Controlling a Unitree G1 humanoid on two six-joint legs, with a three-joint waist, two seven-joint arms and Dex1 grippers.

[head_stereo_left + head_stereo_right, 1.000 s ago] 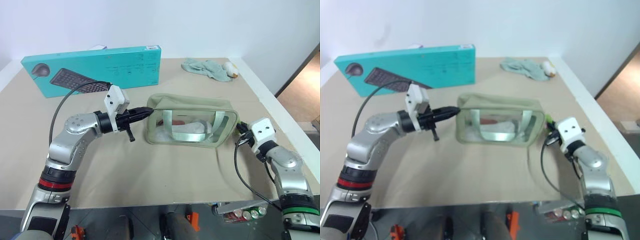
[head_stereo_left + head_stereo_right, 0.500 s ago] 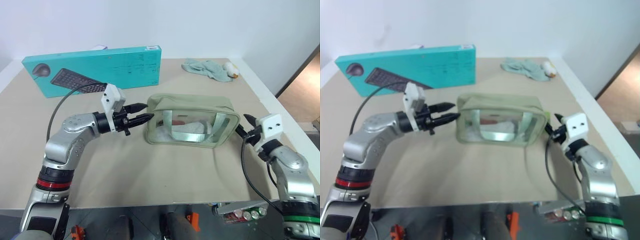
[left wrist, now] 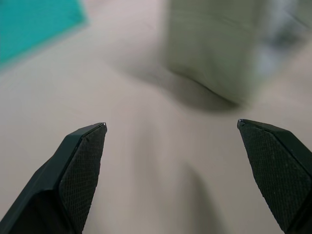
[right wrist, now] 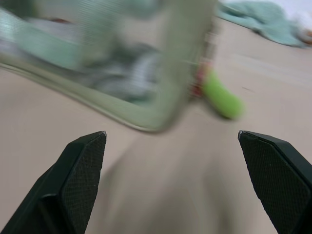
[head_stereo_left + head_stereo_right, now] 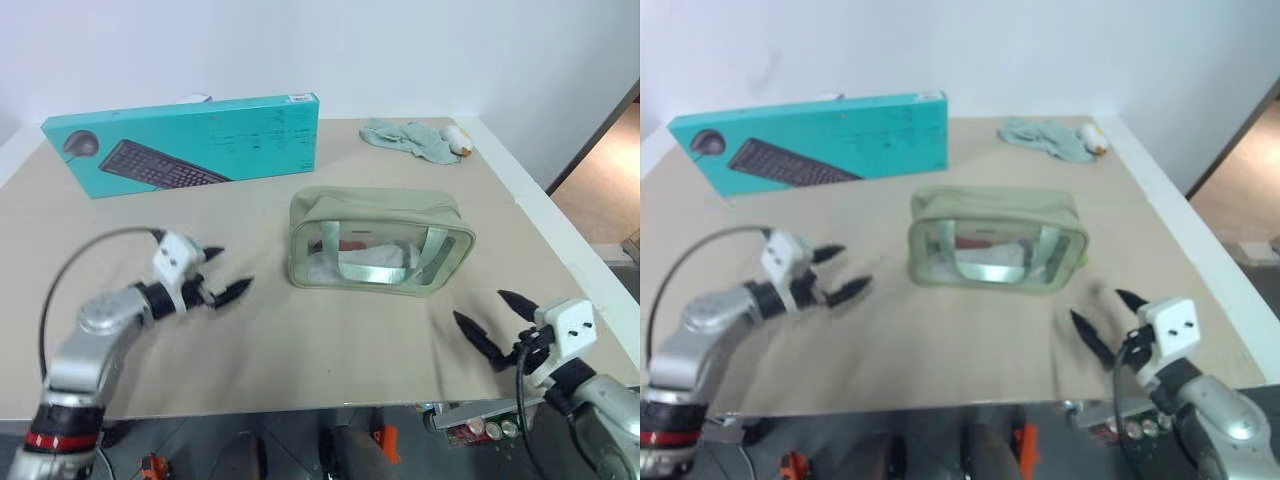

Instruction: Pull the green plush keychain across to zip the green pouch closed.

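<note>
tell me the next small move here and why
Probably none on the bag: ease both arms to rest. The green pouch sits alone with its top looking closed, and the green plush keychain hangs loose at its end by the right arm. The left pincer and right pincer are both open, empty and clear of the pouch, so the zip looks finished.

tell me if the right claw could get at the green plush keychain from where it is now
Probably yes. The right claw is open and off the green pouch, and the green plush keychain lies on the table at the pouch's near end, with bare tabletop between.
</note>
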